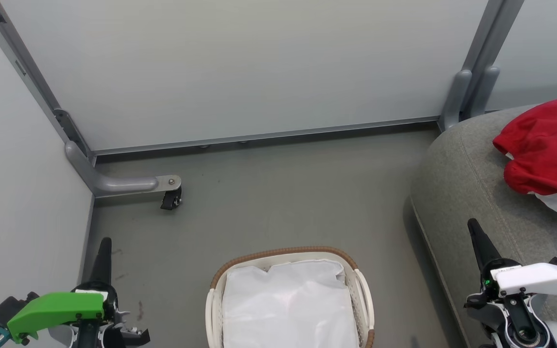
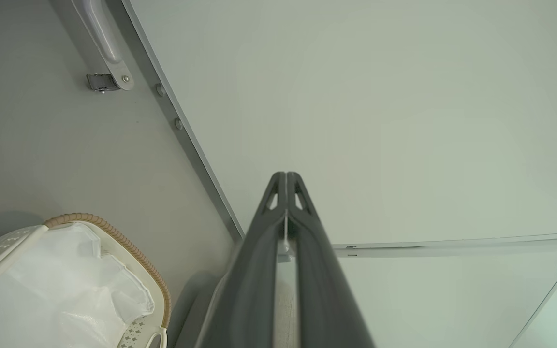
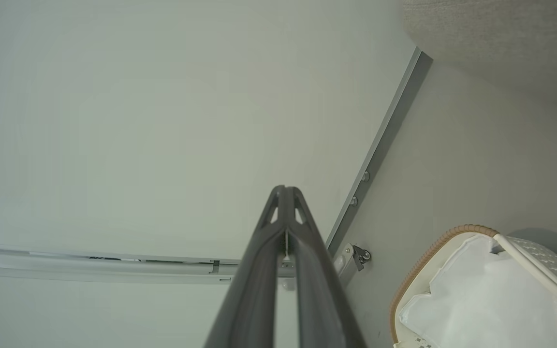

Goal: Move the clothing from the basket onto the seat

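Basket (image 1: 283, 250) sits on the grey floor (image 1: 283, 193) at bottom centre of the head view, brown woven rim toward the wall panel (image 1: 240, 72), near end cut off by the frame edge. Inside it, the visible part holds only the white liner sheet (image 1: 288, 304), crumpled and spread wall to wall; no red fabric is seen in there. Clothing (image 1: 547, 150) is on the seat (image 1: 462, 193) at the right: a bunched red heap with a white patch at its lower edge, lying on the top cushion, partly cut by the frame edge, well apart from the basket. The seat's rounded corner is near the basket's right side, with a strip of floor between them. Left hand (image 1: 105, 244) is at lower left, over the floor beside the basket, fingers pressed together, nothing between them. Left wrist view confirms: left hand (image 2: 285, 176) tips meet and it grips nothing, basket (image 2: 128, 246) and liner sheet (image 2: 56, 285) at its lower left. Right hand (image 1: 474, 226) is at lower right over the seat's front edge, also pinched closed and empty. In the right wrist view the right hand (image 3: 284, 189) tips touch, with basket (image 3: 418, 263) and liner sheet (image 3: 481, 299) at lower right and the seat (image 3: 501, 38) at the top right corner. A caster (image 1: 171, 198) on a grey frame foot stands on the floor near the left wall.
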Controlling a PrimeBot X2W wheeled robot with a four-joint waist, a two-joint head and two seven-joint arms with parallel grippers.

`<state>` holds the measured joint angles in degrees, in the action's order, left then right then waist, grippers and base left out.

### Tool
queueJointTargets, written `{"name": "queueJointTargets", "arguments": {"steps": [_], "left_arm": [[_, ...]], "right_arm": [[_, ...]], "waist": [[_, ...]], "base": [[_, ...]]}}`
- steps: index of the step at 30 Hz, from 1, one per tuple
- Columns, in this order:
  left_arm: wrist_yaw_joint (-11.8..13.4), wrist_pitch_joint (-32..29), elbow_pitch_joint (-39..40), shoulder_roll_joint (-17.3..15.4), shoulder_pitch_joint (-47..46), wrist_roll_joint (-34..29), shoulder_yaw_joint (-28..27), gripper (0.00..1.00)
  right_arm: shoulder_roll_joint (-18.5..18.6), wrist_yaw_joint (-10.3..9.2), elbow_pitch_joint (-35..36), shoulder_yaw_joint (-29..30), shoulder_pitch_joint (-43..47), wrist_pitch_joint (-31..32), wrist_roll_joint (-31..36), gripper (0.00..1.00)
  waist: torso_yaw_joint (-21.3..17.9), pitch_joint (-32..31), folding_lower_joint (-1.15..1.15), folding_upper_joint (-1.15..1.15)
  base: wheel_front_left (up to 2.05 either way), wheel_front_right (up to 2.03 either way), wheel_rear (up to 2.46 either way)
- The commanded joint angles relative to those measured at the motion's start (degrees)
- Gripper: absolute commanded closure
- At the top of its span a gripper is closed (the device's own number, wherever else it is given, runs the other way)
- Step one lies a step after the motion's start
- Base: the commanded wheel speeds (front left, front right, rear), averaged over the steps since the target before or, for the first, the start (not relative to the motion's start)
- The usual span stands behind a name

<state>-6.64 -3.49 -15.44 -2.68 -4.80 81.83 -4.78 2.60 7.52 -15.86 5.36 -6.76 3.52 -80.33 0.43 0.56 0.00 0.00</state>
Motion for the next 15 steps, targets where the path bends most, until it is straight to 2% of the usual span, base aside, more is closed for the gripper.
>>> {"name": "queueJointTargets", "arguments": {"steps": [1,15], "left_arm": [[-0.4,-0.4,0.4,-0.3,-1.3,1.1,-0.3,1.0],[-0.7,-2.0,1.1,-0.3,-1.6,6.4,-1.2,1.0]], "right_arm": [[0.3,-0.04,0.6,0.3,0.4,0.4,-1.3,1.0],[0.4,-0.04,1.4,0.8,0.6,1.9,-7.3,1.0]], "waist": [[0.0,0.0,0.0,0.0],[-0.2,-0.2,0.0,0.0]], "base": [[0.0,0.0,0.0],[0.0,0.0,0.0]]}}
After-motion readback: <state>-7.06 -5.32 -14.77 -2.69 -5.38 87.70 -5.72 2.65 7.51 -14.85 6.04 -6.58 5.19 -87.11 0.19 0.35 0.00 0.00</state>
